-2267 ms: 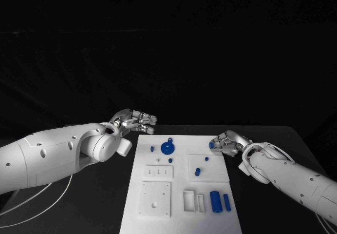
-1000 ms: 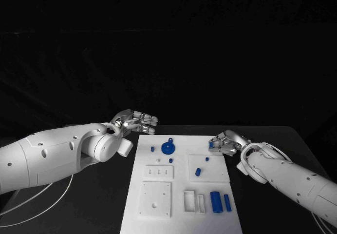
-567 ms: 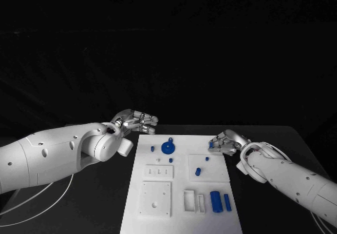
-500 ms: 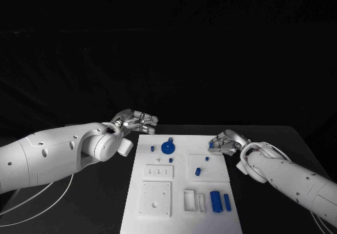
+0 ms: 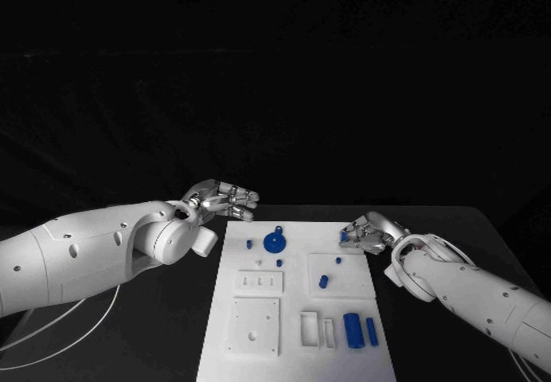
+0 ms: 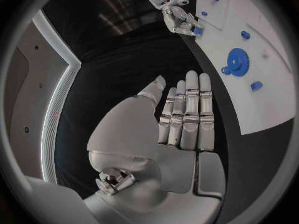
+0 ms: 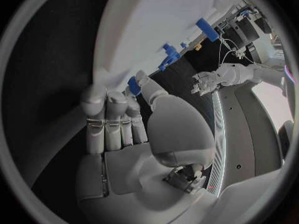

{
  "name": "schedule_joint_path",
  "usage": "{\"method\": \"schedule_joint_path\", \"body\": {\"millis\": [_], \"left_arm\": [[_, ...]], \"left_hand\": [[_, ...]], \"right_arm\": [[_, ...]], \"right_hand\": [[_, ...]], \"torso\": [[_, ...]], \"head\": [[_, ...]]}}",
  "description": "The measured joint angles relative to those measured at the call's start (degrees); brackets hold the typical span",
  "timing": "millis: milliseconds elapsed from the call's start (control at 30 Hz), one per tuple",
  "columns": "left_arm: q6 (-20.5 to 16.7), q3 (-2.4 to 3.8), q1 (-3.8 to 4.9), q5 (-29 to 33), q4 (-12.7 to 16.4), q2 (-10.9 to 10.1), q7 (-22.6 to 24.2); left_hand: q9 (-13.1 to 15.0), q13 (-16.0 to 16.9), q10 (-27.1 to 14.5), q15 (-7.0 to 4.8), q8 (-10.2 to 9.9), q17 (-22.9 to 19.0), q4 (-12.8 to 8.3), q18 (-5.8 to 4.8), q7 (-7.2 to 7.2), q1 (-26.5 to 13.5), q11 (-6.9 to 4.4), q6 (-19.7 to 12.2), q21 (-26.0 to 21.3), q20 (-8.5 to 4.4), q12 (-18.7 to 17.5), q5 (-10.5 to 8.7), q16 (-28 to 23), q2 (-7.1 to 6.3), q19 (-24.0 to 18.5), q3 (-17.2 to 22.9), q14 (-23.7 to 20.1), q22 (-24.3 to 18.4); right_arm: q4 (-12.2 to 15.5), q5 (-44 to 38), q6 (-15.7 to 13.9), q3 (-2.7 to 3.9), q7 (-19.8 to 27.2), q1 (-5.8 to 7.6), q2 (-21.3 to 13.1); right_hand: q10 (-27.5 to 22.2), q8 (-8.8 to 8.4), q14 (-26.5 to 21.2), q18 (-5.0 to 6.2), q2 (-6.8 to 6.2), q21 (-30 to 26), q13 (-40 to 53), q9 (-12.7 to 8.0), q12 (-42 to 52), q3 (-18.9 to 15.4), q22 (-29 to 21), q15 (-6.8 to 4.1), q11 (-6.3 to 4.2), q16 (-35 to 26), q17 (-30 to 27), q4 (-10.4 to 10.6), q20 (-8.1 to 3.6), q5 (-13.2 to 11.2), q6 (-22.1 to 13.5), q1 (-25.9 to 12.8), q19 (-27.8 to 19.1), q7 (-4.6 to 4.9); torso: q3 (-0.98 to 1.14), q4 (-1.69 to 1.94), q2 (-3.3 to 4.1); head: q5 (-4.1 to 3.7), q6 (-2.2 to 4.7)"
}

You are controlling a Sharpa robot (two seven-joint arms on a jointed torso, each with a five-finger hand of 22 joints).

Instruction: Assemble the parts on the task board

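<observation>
Right robot hand point(image 5: 365, 233) pinches a small blue part point(image 5: 345, 235) at the board's point(image 5: 296, 350) far right corner; left robot hand point(image 5: 221, 199) holds nothing.
Left robot hand sits just off the board's far left corner over the tabletop point(image 5: 172, 334), fingers straight and side by side in the left wrist view, palm bare. Right robot hand: fingers curled in, blue part at the fingertips, at the board edge. On the board: blue gear point(image 5: 273, 241) at the far end, small pegs point(image 5: 279, 262) near it, a peg point(image 5: 322, 279) on the raised square plate at right, two blue bars point(image 5: 361, 329) standing side by side near the right near corner. Blank square plate point(image 5: 254, 325) with a hole at left near side.
</observation>
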Motion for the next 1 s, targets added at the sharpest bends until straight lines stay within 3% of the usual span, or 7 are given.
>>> {"method": "schedule_joint_path", "body": {"millis": [133, 300, 467, 600, 800, 867, 1000], "left_arm": [[-0.03, 0.06, 0.03, -0.78, -0.23, -0.04, -0.51], [-0.13, 0.22, 0.64, -2.12, -1.11, 0.32, -1.85], [0.08, 0.32, 1.52, -4.20, -1.69, 1.19, -4.36], [1.16, 0.32, 1.91, -6.11, -2.17, 2.47, -7.57], [3.35, 0.11, 2.04, -8.14, -2.35, 4.99, -12.94], [3.72, 0.07, 2.05, -8.82, -2.37, 5.95, -14.64], [3.77, 0.02, 2.06, -9.80, -2.49, 7.33, -16.91]], "left_hand": [[0.00, 0.18, 5.52, -1.60, 0.00, 2.43, 0.20, -0.01, -0.17, 0.00, -1.69, -0.71, 2.71, -1.74, 0.00, 0.00, 4.54, 0.00, 2.36, -0.20, 3.65, 1.62], [-0.01, 0.48, 11.37, -3.91, 0.00, 9.88, 0.66, -1.91, -0.97, -1.03, -3.85, 0.08, 9.43, -4.38, 1.23, -0.28, 16.89, 0.12, 3.72, -2.67, 3.87, 6.44], [0.04, 3.65, 11.78, -6.02, 0.00, 16.45, 0.96, -1.88, -1.65, -2.13, -5.54, 0.76, 18.07, -6.54, 11.23, -0.66, 29.63, 0.61, 3.65, -5.95, 3.83, 13.03], [0.04, 4.74, 11.69, -6.45, 0.00, 17.97, 0.56, -1.88, -1.86, -2.12, -5.64, 0.96, 21.99, -6.88, 14.12, -0.66, 34.32, 0.61, 1.82, -7.04, 2.71, 16.52], [0.03, 4.88, 11.90, -6.23, 0.00, 17.47, 1.75, -1.86, -2.41, -4.42, -5.84, 2.24, 23.08, -6.62, 14.48, -1.01, 35.43, 0.44, 0.84, -8.24, 2.07, 17.91], [0.03, 4.32, 11.90, -6.12, 0.00, 16.76, 2.14, -1.85, -2.43, -4.78, -5.84, 2.44, 23.00, -6.40, 13.28, -1.01, 34.86, 0.06, 0.21, -8.28, 1.53, 17.91], [-0.04, 1.71, 8.70, -5.02, 0.00, 15.56, 2.44, -1.81, -1.40, -4.93, -4.08, 0.36, 21.40, -5.55, 8.75, -1.33, 33.43, -0.45, -0.99, -7.98, 0.05, 17.27]], "right_arm": [[2.52, 0.44, -0.64, 0.07, -0.75, 0.30, -0.91], [6.25, 0.80, -0.98, 0.26, -2.44, 1.53, -1.82], [9.60, 0.72, -0.73, 0.29, -4.99, 2.41, -2.19], [12.08, 0.18, -0.15, 0.31, -7.84, 2.77, -1.77], [15.40, -1.32, 0.51, 0.14, -12.62, 2.90, -0.28], [16.77, -2.12, 0.58, -0.10, -14.41, 2.93, 0.28], [18.66, -3.34, 0.66, -0.60, -17.06, 2.94, 0.95]], "right_hand": [[0.00, 0.01, 0.00, 0.00, 0.00, 0.00, 0.00, 0.00, 0.00, 0.24, 0.00, 0.00, 0.00, 0.00, 0.07, -0.24, 0.00, -0.05, 0.00, 0.00, 0.00, 0.00], [0.00, 0.02, 0.00, 0.00, -0.01, 0.28, 0.05, 0.00, 0.00, 0.39, 0.00, 0.00, 0.00, 0.24, 0.35, -0.09, 0.00, -0.09, 0.00, 0.00, 0.00, 0.00], [0.00, 0.03, 0.21, 0.00, -0.01, 0.28, 0.14, 0.00, 0.00, 0.78, 0.00, -0.20, 0.00, 0.24, 0.57, -0.02, 0.00, -0.08, 0.00, 0.00, 0.00, 0.00], [0.00, 0.03, 0.21, 0.01, -0.02, 0.28, 0.14, 0.00, 0.00, 2.46, 0.00, -0.20, 0.00, 0.24, 0.57, -0.40, 0.00, -0.09, 0.00, 0.00, 0.00, 0.00], [0.00, 0.02, 0.21, 0.00, -0.42, 0.28, 0.14, 0.00, 0.00, 3.56, 0.00, -0.20, 0.01, 0.24, 0.69, -0.16, 0.00, -0.10, 0.00, -0.37, 0.00, 0.00], [0.00, 0.00, 0.21, 0.01, -0.43, 0.28, 0.14, 0.00, 0.00, 3.95, 0.00, -0.20, 0.01, 0.24, 0.78, -0.33, 0.00, -0.10, 0.00, -0.36, 0.00, 0.00], [0.00, -0.14, 0.21, 0.00, -0.81, 0.28, 0.14, 0.00, 0.00, 4.59, 0.00, -0.20, 0.01, 0.24, 0.87, -0.17, 0.00, -0.11, 0.00, -0.75, 0.00, 0.00]], "torso": [[-0.01, -0.14, -0.18], [0.01, -0.50, -0.75], [-0.01, -0.80, -1.42], [-0.08, -0.98, -2.02], [-0.34, -1.15, -2.69], [-0.40, -1.21, -2.88], [-0.50, -1.25, -3.14]], "head": [[0.15, 0.09], [0.51, 0.14], [0.83, -0.12], [0.95, -0.40], [1.32, -0.94], [1.42, -1.10], [1.63, -1.30]]}}
